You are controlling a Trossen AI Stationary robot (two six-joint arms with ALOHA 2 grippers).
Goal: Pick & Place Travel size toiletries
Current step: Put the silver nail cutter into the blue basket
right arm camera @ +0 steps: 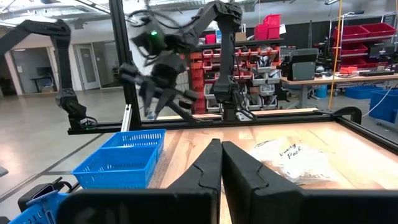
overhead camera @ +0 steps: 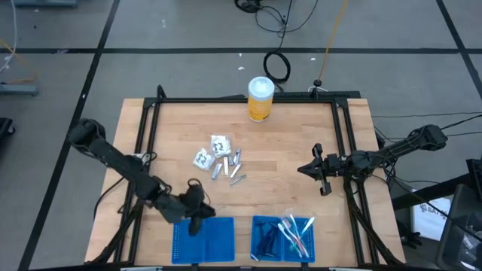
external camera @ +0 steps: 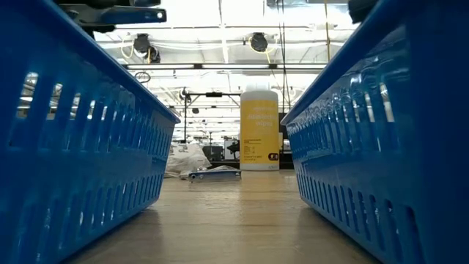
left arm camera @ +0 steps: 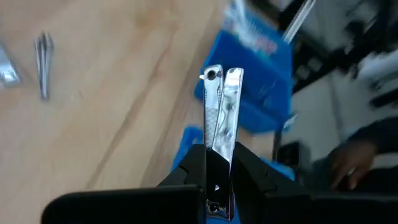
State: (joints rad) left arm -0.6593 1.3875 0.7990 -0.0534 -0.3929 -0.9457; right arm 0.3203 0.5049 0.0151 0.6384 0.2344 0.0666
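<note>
My left gripper (overhead camera: 197, 208) is over the far edge of the left blue tray (overhead camera: 203, 241), shut on a slim silver metal piece (left arm camera: 221, 106) that looks like a nail clipper. White packets (overhead camera: 212, 149) and several silver pieces (overhead camera: 230, 165) lie flat on the table's middle. The right blue tray (overhead camera: 282, 238) holds dark sticks and pale wrapped brushes (overhead camera: 297, 229). My right gripper (overhead camera: 324, 177) is shut and empty above the table's right part, well away from the pile. In the right wrist view its fingers (right arm camera: 205, 165) are closed together, with a white packet (right arm camera: 291, 155) lying beyond them. My left gripper pinches the silver piece's near end (left arm camera: 219, 155) between its two fingers. The piece lies along the fingers and sticks out past their tips, its free end (left arm camera: 222, 74) clear of the table and tray. The fingers slant downward from the table's left.
A tall yellow canister (overhead camera: 260, 98) with a white lid stands at the table's far edge. A black frame rail (overhead camera: 248, 99) runs round the tabletop. In the low view both tray walls (external camera: 80, 147) flank a bare wooden lane. A person's hand (left arm camera: 348, 165) shows beyond the table.
</note>
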